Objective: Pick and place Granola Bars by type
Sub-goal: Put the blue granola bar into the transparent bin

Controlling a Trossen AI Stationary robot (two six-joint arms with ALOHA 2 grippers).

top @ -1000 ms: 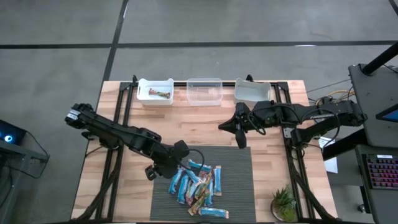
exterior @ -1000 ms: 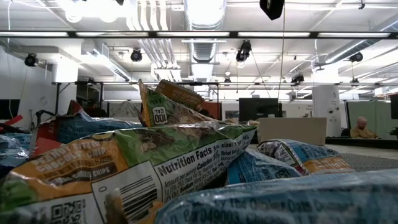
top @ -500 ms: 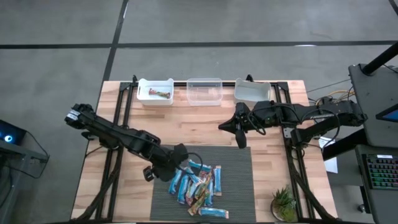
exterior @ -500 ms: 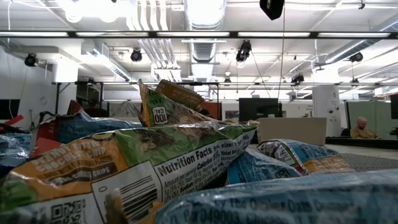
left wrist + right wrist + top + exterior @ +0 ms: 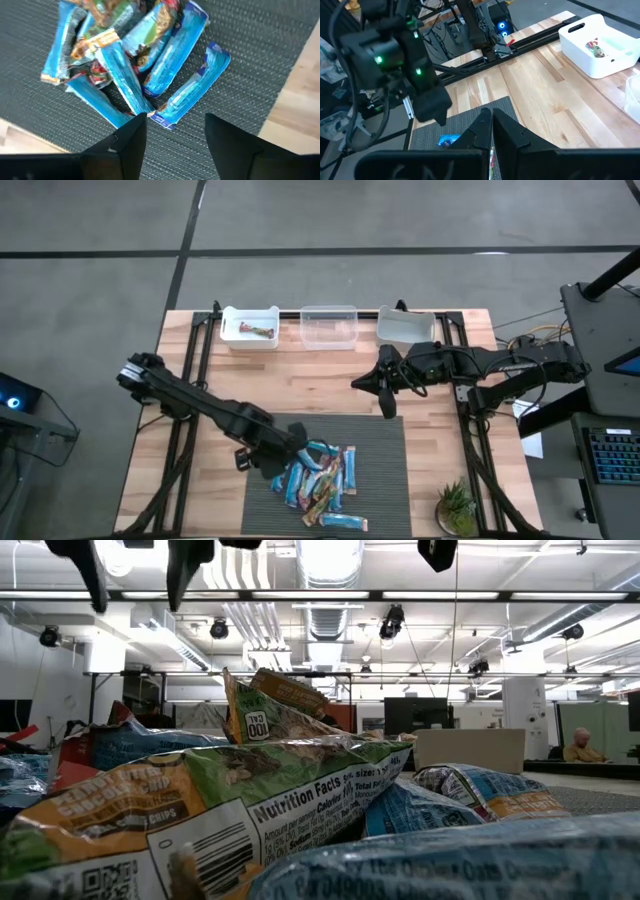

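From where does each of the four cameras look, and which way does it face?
High view: above, facing down on the table; both arms show.
Low view: at mat height, facing the room across the granola bars; left gripper hangs above.
Left wrist view: faces down at the bars on the mat; own open fingers.
Right wrist view: faces the white bin; own shut fingers.
Shared: high and left wrist views both show the bar pile.

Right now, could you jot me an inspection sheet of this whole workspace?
Surface: wooden table with a dark mat.
Job's things: pile of granola bars on the mat; one multicoloured bar in the white bin.
Clutter: one clear bin, one greyish bin, small plant.
Grippers: left gripper over the pile, fingers open; right gripper waiting, shut.
Cables: behind the right arm.
Surroundings: a seated person far off.
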